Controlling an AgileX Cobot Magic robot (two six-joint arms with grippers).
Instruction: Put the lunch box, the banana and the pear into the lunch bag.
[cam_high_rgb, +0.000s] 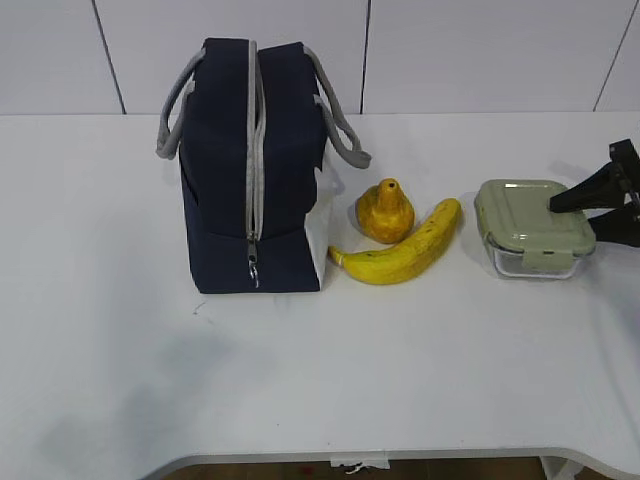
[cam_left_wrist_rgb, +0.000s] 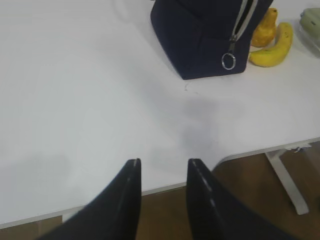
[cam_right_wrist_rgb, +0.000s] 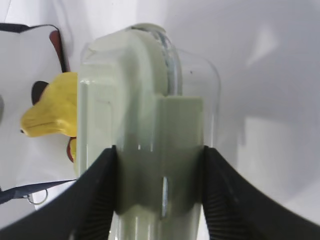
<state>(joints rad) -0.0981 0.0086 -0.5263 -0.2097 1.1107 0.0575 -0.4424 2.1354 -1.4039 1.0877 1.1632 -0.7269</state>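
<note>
My right gripper (cam_right_wrist_rgb: 159, 192) has its jaws pressed against both sides of the lunch box (cam_high_rgb: 533, 226) on the white table (cam_high_rgb: 420, 370), beyond it the banana (cam_high_rgb: 405, 251), the pear (cam_high_rgb: 384, 211), then the unzipped lunch bag (cam_high_rgb: 252, 165), while my left gripper (cam_left_wrist_rgb: 163, 200) hovers part-open, holding nothing.

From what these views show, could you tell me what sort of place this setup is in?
Probably a lab or test room rather than a home: a bare white table, plain white panelled wall, and only staged items, a lunch bag and banana.
</note>
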